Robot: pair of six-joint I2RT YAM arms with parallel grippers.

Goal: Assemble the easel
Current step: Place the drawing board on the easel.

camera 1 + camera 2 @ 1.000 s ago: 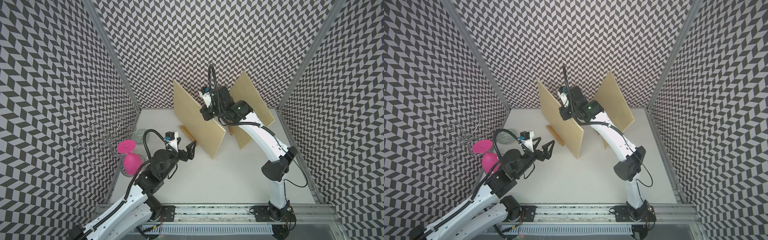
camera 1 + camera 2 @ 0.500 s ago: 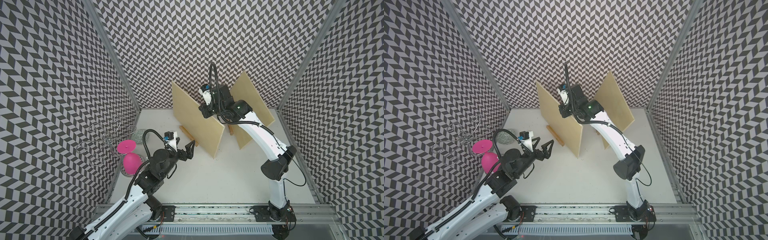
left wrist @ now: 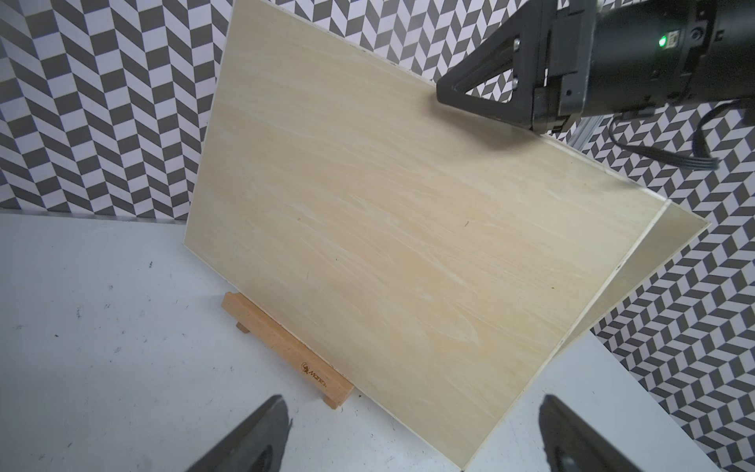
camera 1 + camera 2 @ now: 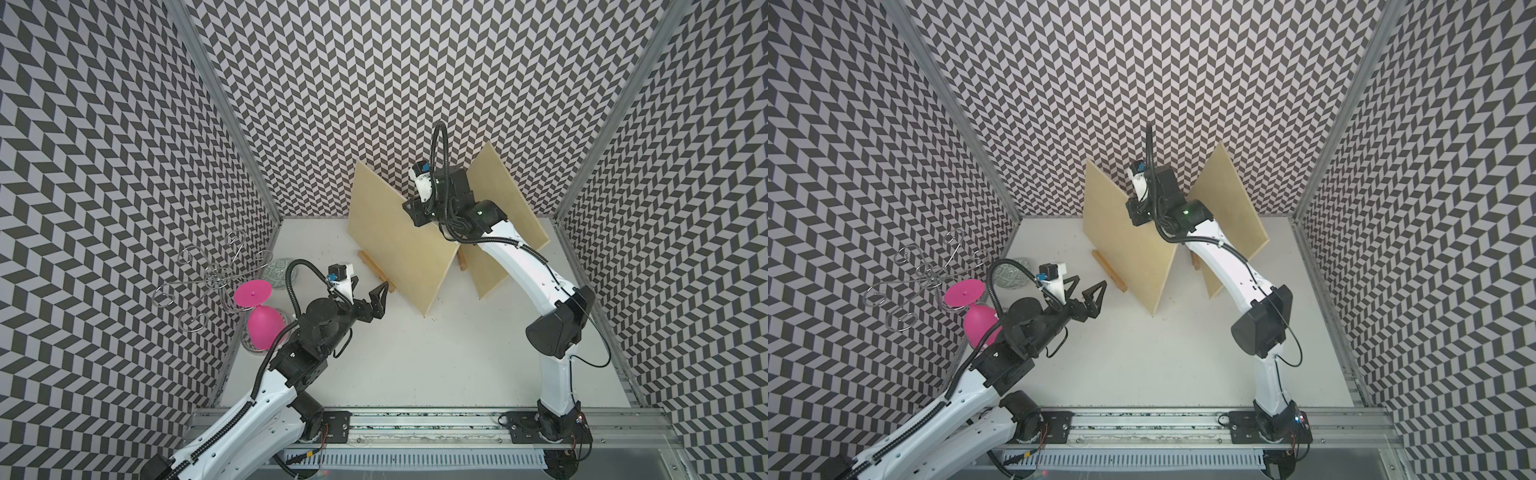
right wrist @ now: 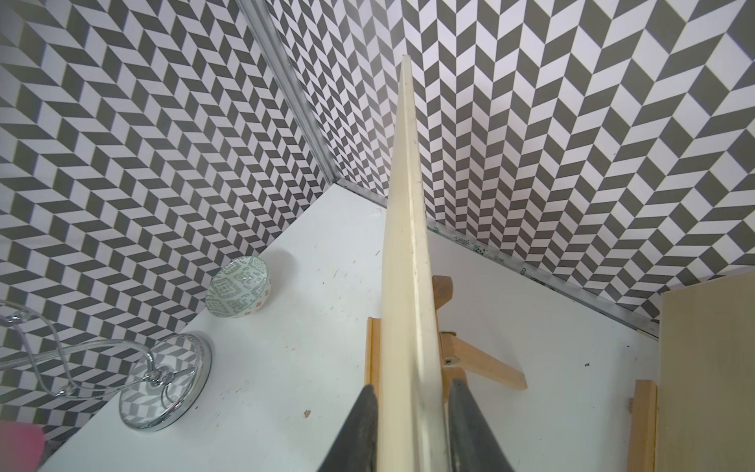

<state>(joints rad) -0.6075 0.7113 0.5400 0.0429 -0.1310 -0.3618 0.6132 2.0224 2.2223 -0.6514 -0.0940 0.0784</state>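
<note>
My right end effector [image 5: 412, 386] straddles the top edge of the board [image 4: 1121, 249], jaws just clear; my left end effector [image 4: 1091, 281] hangs wide, nearer.

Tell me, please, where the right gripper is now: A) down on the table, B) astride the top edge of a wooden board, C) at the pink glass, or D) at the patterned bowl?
B: in the right wrist view the right gripper has a finger on each side of the top edge of the wooden board.

Bare counter [image 4: 415, 365] up front gives free passage; two upright boards [image 4: 390, 245] wall off the back (rack [image 4: 216, 274], bowl [image 4: 277, 271], pink glass [image 4: 262, 324] crowd the left).
</note>
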